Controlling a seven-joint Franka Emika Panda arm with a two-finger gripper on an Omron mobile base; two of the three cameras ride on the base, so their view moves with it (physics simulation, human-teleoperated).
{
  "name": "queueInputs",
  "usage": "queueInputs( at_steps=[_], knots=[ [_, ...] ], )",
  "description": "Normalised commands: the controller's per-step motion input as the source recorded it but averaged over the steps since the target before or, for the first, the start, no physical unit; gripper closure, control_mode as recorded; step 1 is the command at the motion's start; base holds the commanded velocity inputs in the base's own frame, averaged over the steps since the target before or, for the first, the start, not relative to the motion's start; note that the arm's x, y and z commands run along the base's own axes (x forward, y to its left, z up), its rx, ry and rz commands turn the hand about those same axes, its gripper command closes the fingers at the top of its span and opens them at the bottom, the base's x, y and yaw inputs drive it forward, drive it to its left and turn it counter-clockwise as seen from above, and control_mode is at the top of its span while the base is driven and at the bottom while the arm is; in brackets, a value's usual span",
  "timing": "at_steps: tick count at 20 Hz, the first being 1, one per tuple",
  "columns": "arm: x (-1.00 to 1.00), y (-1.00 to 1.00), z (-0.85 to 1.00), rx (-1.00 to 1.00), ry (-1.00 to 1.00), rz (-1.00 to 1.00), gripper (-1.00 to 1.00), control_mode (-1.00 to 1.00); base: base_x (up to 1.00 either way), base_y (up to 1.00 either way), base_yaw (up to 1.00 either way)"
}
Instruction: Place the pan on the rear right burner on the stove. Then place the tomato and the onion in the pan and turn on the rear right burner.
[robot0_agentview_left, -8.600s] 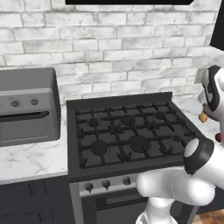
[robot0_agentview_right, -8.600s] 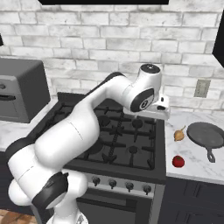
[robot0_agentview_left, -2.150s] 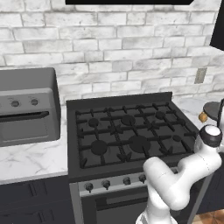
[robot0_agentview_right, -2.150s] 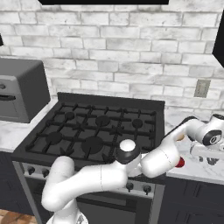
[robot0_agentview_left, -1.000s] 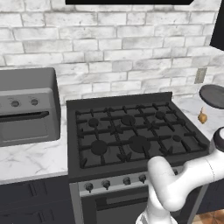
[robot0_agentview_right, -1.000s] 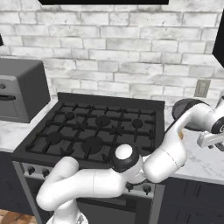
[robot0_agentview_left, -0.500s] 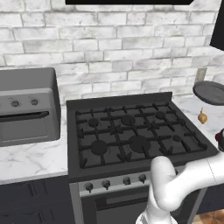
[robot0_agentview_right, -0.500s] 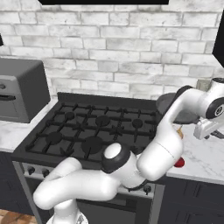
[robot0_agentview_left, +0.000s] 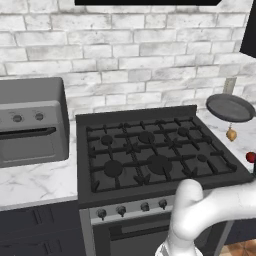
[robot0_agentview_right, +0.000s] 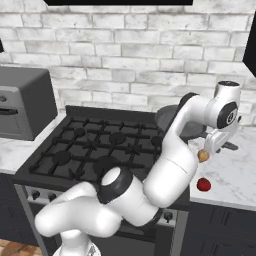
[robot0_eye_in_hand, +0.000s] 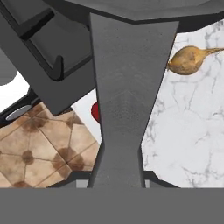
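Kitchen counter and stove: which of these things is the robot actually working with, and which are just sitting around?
Part of the job:
- pan, lifted off the counter, its handle held in the shut gripper
- stove, with its rear right burner
- onion on the counter
- tomato on the counter

Just there:
- grey countertop oven
- wall outlet

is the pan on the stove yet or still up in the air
In the air. The pan hangs above the right edge of the stove, left of the onion, its handle clamped in the shut gripper.

A grey countertop oven (robot0_agentview_left: 31, 122) sits on the marble counter (robot0_agentview_left: 37, 182) beneath a brick wall (robot0_agentview_left: 125, 45).
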Motion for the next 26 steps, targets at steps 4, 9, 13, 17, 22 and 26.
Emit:
queueInputs(
  at_steps=[4, 9, 13, 17, 22, 26],
  knots=[
    [0.0, 0.47, 0.0, 0.0, 0.0, 0.04, 1.0, -1.0, 0.0, 0.0, 0.0],
    [0.0, 0.28, 0.0, 0.0, 0.01, 0.0, 1.0, -1.0, 0.0, 0.0, 0.0],
    [0.04, 0.15, 0.0, 0.0, 0.08, -0.03, 1.0, -1.0, 0.0, 0.0, 0.0],
    [0.15, 0.13, 0.0, 0.0, 0.09, -0.05, 1.0, -1.0, 0.0, 0.0, 0.0],
    [0.22, 0.14, 0.0, 0.0, 0.08, -0.02, 1.0, -1.0, 0.0, 0.0, 0.0],
    [0.27, 0.14, 0.0, 0.0, 0.1, -0.02, 1.0, -1.0, 0.0, 0.0, 0.0]
  ],
)
